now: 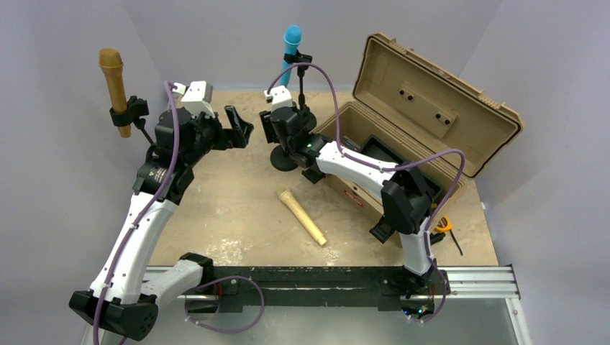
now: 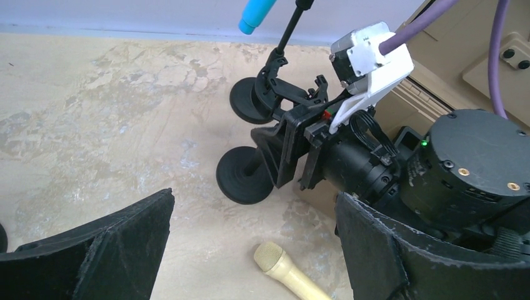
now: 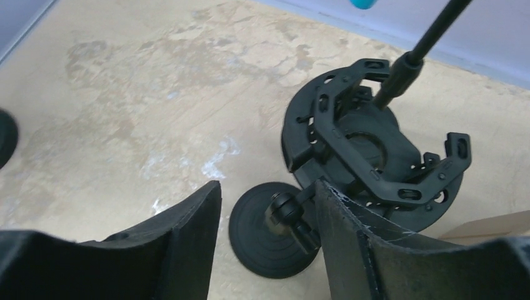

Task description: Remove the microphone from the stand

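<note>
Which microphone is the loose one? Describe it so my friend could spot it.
Find the big tan case standing open at the right of the table. Just left of it, near the middle, lies a pale cream microphone. The blue microphone and brown microphone are clipped up in stands; this one lies flat and free.

Tan hard case point(image 1: 431, 108) sits right of centre on worn beige tabletop point(image 1: 230, 201), lid open and leaning back; small orange-black item point(image 1: 442, 224) beside its near-right corner.
</note>
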Available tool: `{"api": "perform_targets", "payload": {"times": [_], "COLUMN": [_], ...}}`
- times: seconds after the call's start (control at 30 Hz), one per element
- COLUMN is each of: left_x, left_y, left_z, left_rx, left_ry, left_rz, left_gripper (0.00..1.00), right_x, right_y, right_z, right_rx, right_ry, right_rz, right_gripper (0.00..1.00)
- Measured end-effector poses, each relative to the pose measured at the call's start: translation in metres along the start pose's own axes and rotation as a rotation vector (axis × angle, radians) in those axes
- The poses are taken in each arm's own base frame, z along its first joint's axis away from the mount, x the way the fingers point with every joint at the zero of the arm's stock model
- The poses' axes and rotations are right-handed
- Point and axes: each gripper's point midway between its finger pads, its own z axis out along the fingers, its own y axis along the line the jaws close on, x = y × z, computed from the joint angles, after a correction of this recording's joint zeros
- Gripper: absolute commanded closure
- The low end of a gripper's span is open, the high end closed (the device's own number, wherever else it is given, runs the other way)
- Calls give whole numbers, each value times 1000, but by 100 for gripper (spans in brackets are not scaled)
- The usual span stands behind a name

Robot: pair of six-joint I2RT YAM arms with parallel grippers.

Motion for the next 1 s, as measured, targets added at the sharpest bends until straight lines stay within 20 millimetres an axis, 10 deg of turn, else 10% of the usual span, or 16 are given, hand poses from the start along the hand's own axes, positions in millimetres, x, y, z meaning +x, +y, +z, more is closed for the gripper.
{"api": "perform_targets", "payload": {"times": [0.23,0.53,1.0], "left_x": [7,33,121], "left_y": [2,-11,-33], "left_z": [9,41,96], "left_rx": [-5,102,324], "left_ry": [29,137,86], "left_rz": [-2,-14,24], "left_gripper": [2,1,3], "right_x": [-54,-174,-143], "right_y": [9,-41,-73], "right_z": [-38,-168,-240], "right_rx": [-121,-219,-318], "right_ry": [-75,-464,-538], "right_rz": [46,243,341], "right_gripper": [33,33,33]}}
